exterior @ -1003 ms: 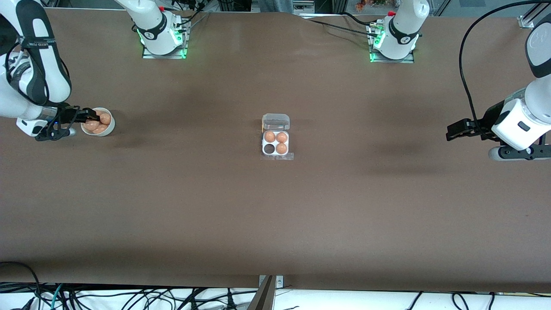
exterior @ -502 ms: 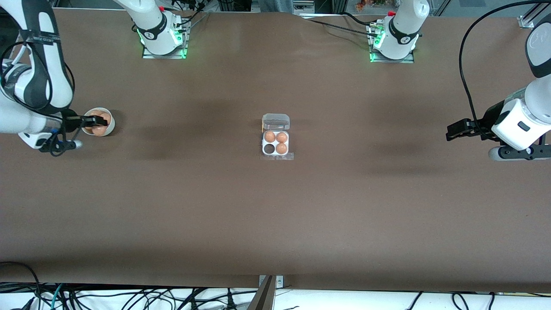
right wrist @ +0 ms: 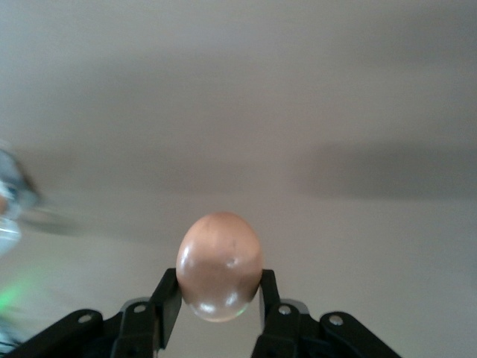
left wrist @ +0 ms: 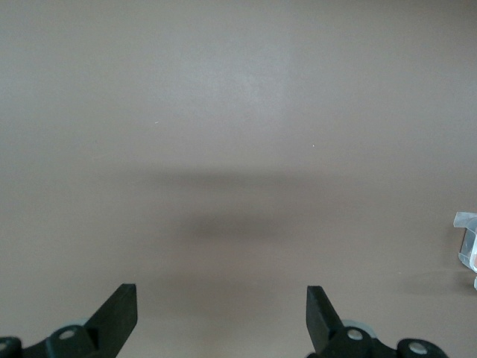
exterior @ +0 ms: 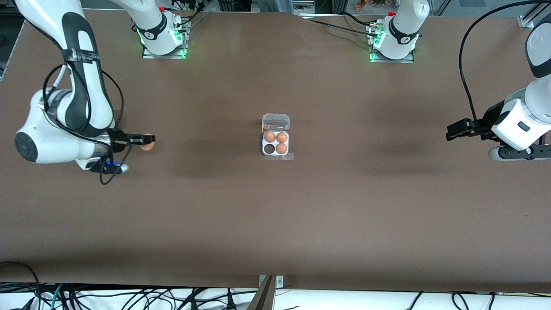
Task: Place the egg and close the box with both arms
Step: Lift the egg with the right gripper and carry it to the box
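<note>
Egg gripped in right end effector over bare desk, carried at nine o'clock of box. Box lay mid-desk, lid up, three cells filled, one vacant. Left end effector waited wide apart. Placing and closing remained, seemingly.

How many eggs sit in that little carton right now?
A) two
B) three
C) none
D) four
B: the front view shows three eggs in the box, with one cell, nearer the camera toward the right arm's end, dark and empty; a fourth egg is gripped in the right gripper above the table.
</note>
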Robot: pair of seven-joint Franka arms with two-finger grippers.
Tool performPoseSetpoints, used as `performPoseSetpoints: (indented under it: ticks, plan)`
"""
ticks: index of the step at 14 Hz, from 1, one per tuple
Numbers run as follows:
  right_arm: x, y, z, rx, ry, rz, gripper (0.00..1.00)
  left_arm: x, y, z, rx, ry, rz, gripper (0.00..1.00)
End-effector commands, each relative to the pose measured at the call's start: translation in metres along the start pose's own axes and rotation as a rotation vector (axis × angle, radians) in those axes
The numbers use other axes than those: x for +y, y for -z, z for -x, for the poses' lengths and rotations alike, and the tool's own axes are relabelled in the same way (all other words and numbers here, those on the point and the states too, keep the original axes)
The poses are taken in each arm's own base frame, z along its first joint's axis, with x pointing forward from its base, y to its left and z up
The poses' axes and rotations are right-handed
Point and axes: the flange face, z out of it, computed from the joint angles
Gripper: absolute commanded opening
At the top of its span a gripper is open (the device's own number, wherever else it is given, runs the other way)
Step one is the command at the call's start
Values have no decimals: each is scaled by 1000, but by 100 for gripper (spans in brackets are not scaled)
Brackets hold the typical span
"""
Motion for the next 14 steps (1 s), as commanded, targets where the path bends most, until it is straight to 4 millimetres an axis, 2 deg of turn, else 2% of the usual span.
performPoseSetpoints:
  ticks: [1,5,8,11,14]
  plan:
    - [-27,-13,-15,-30,-100,-142,35,-1,5,-2,10,-20,21,100]
    - [-71,-44,-19,-96,-236,-314,35,-1,5,-2,10,-20,21,100]
    - [-95,-66,-27,-177,-388,-503,35,-1,5,-2,10,-20,21,100]
    - [-111,-97,-37,-259,-471,-662,35,-1,5,-2,10,-20,21,100]
    - [-142,-129,-38,-354,-505,-795,35,-1,5,-2,10,-20,21,100]
